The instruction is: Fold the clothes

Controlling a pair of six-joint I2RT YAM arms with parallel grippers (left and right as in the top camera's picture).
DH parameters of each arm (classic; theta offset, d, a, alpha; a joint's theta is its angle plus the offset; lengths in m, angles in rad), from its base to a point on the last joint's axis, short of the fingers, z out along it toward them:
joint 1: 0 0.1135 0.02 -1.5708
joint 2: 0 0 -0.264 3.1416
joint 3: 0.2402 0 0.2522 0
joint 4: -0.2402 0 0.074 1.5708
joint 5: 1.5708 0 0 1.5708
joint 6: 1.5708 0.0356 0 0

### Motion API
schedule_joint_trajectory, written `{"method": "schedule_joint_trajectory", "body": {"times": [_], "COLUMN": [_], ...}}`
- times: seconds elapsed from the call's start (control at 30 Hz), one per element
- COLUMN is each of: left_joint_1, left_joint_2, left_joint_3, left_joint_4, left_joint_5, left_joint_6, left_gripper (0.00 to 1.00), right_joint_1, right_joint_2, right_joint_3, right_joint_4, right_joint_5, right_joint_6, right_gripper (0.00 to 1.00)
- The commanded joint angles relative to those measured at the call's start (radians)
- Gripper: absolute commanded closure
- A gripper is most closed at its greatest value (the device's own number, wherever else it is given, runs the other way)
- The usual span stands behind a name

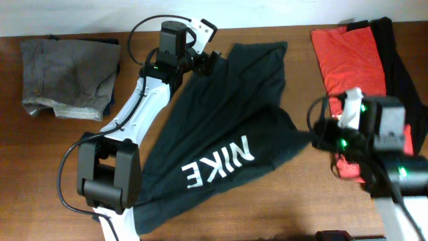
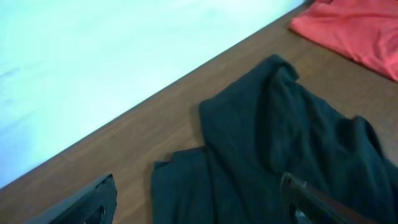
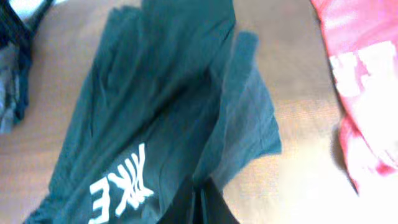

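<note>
The black T-shirt (image 1: pixel 227 127) with white NIKE letters lies spread diagonally across the middle of the table, partly bunched. My left gripper (image 1: pixel 212 61) is open over its far edge; in the left wrist view its fingers (image 2: pixel 199 199) straddle the dark cloth (image 2: pixel 273 143) without gripping it. My right gripper (image 1: pixel 321 139) is shut on the shirt's right corner, and in the right wrist view the fingers (image 3: pixel 199 202) are pinched together on the cloth (image 3: pixel 155 93). A red white-printed shirt (image 1: pixel 351 57) lies at the far right on another black shirt (image 1: pixel 401 67).
A folded grey-brown garment (image 1: pixel 67 77) with a pale patterned hem lies at the far left. The red shirt also shows in the right wrist view (image 3: pixel 367 81) and the left wrist view (image 2: pixel 354 28). A pale wall (image 2: pixel 124 56) borders the table's far edge.
</note>
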Motion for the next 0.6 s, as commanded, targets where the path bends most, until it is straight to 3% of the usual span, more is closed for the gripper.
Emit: {"method": "schedule_joint_trajectory", "body": {"times": [0.0,0.33,0.57], "left_joint_1": [-0.008,-0.056,-0.124], "left_joint_2": [0.006,0.031,0.192], "left_joint_3": [0.024,0.045,0.348], "left_joint_4": [0.010,0.053,-0.223], "left_joint_5": [0.040,0.141,0.114], "left_joint_6": [-0.010,-0.009,0.052], "left_gripper": [0.16,0.16,0.15], "right_joint_1": [0.005,0.005,0.005], "right_joint_2": [-0.087,-0.189,-0.169], "right_joint_3": [0.021,0.021,0.021], "right_joint_4": [-0.064,-0.164,-0.162], "right_joint_5": [0.095,0.191,0.207], "right_joint_6": [0.066,0.098,0.098], "right_gripper": [0.96,0.96,0.96]}}
